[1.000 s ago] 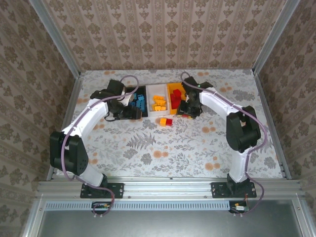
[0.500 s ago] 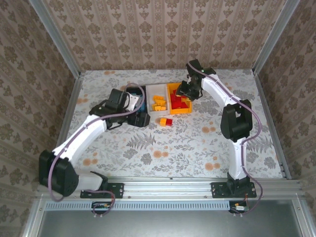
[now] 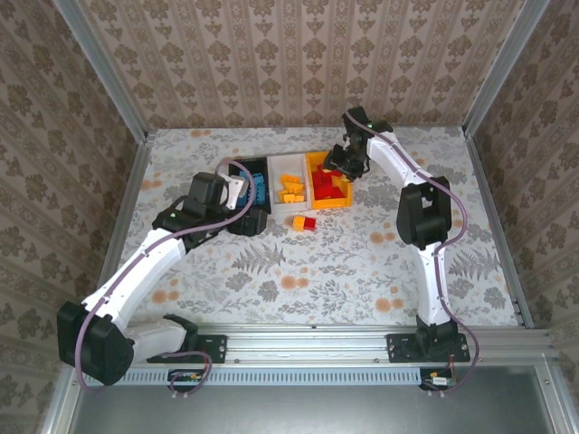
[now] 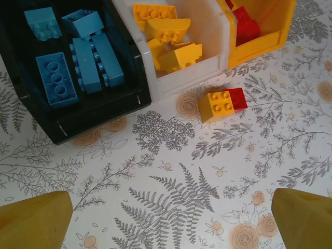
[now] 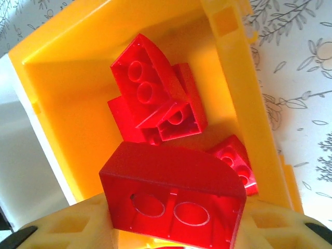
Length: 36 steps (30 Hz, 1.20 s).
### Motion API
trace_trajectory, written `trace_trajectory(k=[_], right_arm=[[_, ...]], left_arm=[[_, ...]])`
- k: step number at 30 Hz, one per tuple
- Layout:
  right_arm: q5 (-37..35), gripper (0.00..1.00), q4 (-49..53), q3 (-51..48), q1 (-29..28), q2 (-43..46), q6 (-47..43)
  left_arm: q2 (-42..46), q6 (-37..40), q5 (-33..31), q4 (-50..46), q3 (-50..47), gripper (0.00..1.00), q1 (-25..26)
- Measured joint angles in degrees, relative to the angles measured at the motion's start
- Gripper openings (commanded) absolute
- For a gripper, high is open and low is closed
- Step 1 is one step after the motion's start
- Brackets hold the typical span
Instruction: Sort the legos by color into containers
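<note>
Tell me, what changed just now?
The left hand, open, rose a little by the black bin. The right hand, gripping a red brick, swung from in front of the yellow bin to over it. All three bins and the loose orange brick stayed put.

1. A robot test cell in a lab rather than a home: a small closed booth built around one table (image 3: 362,271).
2. Bare aluminium posts (image 3: 99,68) rise from the table's far corners.
3. Flat wall panels (image 3: 298,63), papered in beige damask, close the table in on three sides.
4. The table's top is covered with a printed sheet of grey ferns and orange blossoms.
5. A metal rail (image 3: 308,344) runs along the table's near edge, with a white and black left arm (image 3: 145,253) and right arm (image 3: 425,217) bolted to it.
</note>
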State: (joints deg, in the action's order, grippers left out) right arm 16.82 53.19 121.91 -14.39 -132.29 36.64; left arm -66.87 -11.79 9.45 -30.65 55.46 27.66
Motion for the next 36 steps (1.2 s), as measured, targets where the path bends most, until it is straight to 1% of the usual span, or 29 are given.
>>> trace_trajectory(k=[14,21,24,26,36], right_arm=[[0.6,0.51,2.0,4.5,0.0,-2.7,0.0],[0.7,0.55,2.3,4.8,-0.1,-2.9,0.0],[0.9,0.61,2.3,4.9,-0.1,-2.9,-0.1],[1.0,0.63,2.4,5.1,-0.1,-2.9,-0.2],[1.0,0.63,2.4,5.1,-0.1,-2.9,-0.3]], left_arm=[[0.0,-0.4,-1.0,-1.1,0.0,1.00,-0.4],[0.0,-0.9,-1.0,-1.5,0.0,1.00,-0.4],[0.0,-1.1,-1.0,-1.7,0.0,1.00,-0.4],[0.0,-1.2,-1.0,-1.9,0.0,1.00,-0.4],[0.0,-1.6,-1.0,-2.3,0.0,1.00,-0.7]])
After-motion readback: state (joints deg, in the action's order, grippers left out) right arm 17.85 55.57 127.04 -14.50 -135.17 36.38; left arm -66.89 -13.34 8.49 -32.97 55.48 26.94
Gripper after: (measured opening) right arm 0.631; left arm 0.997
